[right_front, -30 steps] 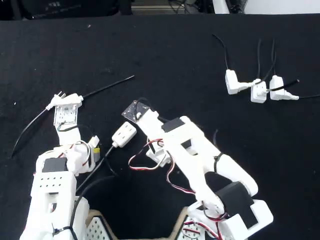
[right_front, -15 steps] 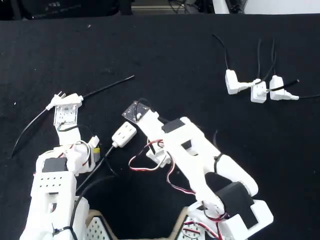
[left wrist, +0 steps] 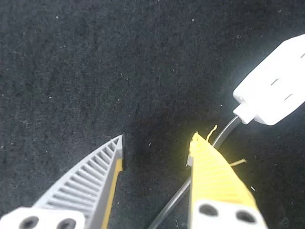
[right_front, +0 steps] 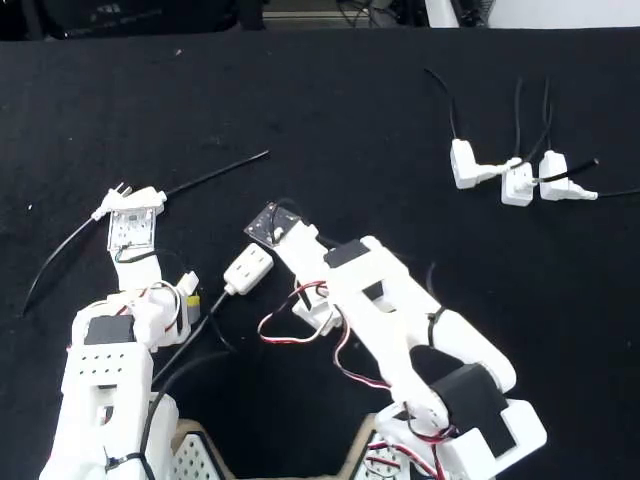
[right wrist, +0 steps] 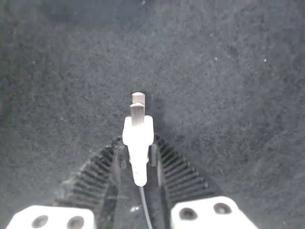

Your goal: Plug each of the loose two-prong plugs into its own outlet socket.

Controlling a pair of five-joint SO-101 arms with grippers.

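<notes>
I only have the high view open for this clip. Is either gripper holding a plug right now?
Observer: Yes, the right gripper is shut on a white two-prong plug, prongs pointing away from the wrist.
Operator: And the left one?
Observer: The left gripper is open and empty.
Operator: How near is it to a socket?
Observer: The outlet socket lies just beyond it, and the socket's black cable passes under its yellow finger.

High cam: looks down over table (right_front: pixel 360 110). My wrist cams: close, facing it; left shares socket (left wrist: pixel 274 90) with high.
</notes>
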